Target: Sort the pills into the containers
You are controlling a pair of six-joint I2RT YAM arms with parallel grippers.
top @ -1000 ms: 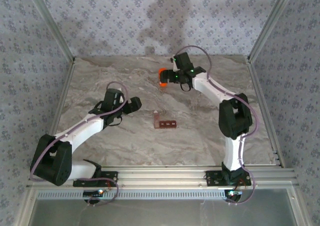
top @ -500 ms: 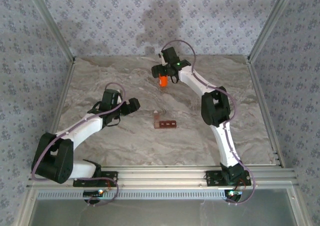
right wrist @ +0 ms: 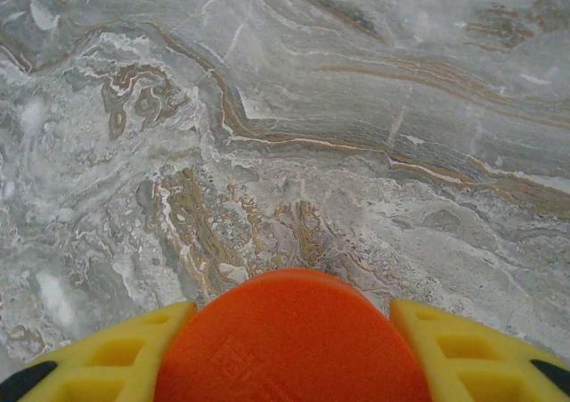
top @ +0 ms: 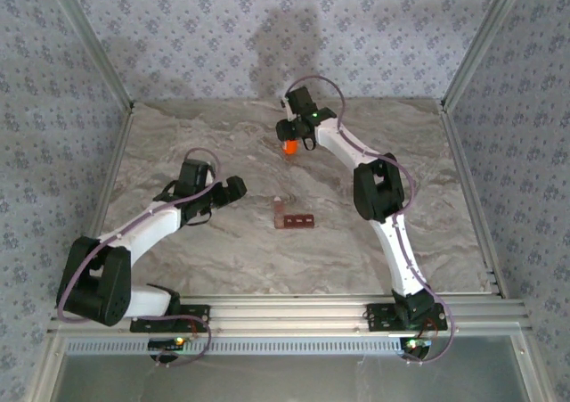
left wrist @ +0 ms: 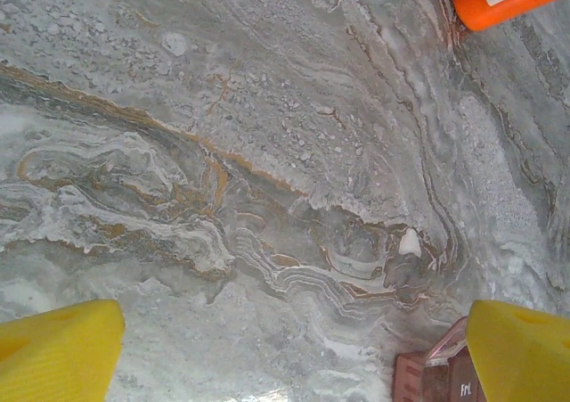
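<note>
Two roles: right pincer (right wrist: 289,317) is clamped on the bottle (left wrist: 499,1), beyond the containers (top: 294,219), likely for pouring; left pincer (left wrist: 289,353), opened wide, hovers beside the containers, ready.

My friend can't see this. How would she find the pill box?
On the marble table, near its middle, lies the pill organizer, a dark red-brown strip of square compartments. It is flat and dull, unlike the bright orange bottle farther back.
</note>
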